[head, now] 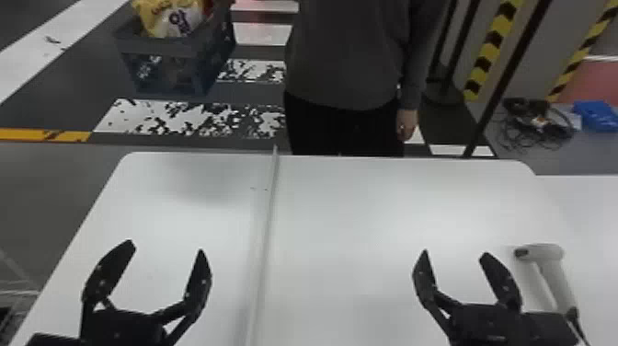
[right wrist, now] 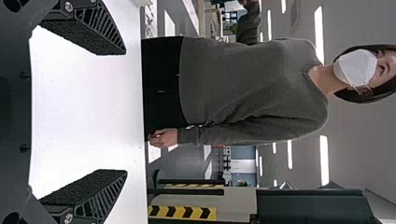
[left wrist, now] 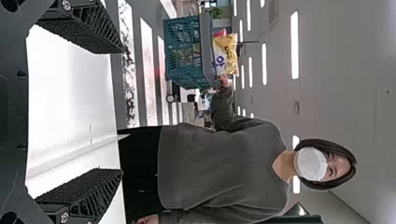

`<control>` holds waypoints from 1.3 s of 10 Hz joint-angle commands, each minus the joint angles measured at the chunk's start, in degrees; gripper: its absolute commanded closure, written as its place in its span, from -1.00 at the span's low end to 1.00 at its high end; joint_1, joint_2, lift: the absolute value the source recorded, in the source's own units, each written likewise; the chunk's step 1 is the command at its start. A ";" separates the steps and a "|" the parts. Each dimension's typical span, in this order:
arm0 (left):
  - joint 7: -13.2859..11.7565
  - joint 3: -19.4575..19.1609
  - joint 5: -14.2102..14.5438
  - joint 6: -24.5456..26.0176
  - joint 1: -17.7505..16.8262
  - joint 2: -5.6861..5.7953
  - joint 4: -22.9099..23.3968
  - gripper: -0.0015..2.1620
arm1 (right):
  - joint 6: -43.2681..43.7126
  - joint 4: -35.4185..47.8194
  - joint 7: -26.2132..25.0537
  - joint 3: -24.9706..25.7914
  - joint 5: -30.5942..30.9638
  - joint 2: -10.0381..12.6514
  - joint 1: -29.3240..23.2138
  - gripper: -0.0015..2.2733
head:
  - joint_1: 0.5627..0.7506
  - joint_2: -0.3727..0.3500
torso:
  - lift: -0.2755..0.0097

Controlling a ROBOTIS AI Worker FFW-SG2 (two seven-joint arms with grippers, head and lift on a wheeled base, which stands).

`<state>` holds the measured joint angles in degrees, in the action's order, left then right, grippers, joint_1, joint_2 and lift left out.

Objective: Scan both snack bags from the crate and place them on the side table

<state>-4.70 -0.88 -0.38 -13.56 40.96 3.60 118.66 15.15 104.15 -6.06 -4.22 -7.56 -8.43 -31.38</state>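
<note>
In the head view my left gripper (head: 166, 248) is open over the white table's left part, and my right gripper (head: 454, 254) is open over its right part. Both are empty, as are the left gripper (left wrist: 123, 111) and right gripper (right wrist: 125, 112) in their wrist views. Beyond the table a person's hand holds up the blue-green crate (head: 158, 47), far from both grippers. A yellow-and-white snack bag (head: 169, 17) sticks out of the crate, with something red (left wrist: 220, 33) beside it in the left wrist view. A white hand scanner (head: 558, 283) lies right of my right gripper.
A thin raised strip (head: 270, 202) runs front to back across the main table (head: 349, 207). Another white surface (head: 593, 207) adjoins it on the right. The person stands at the far edge. Cables (head: 535, 124) and a blue item (head: 595, 115) lie behind on the right.
</note>
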 commanded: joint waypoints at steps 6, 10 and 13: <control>-0.05 0.00 0.38 -2.65 0.00 0.00 -0.71 -0.92 | 0.00 0.00 0.00 0.00 0.00 -0.01 0.09 -0.93 | 0.41 -0.05 | 0.26; 1.54 0.35 0.47 -5.81 0.00 0.00 -1.67 -0.92 | 0.00 -0.18 0.00 -0.09 0.00 0.08 0.17 -0.93 | 0.41 -0.04 | 0.26; 1.54 0.35 0.47 -7.75 0.09 0.09 -2.29 -0.92 | 0.00 -0.09 0.00 -0.26 0.00 0.08 0.17 -0.93 | 0.41 -0.04 | 0.26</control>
<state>-3.16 -0.52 0.09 -21.16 41.04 3.64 116.42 15.15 104.00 -6.06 -4.48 -7.56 -8.35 -31.20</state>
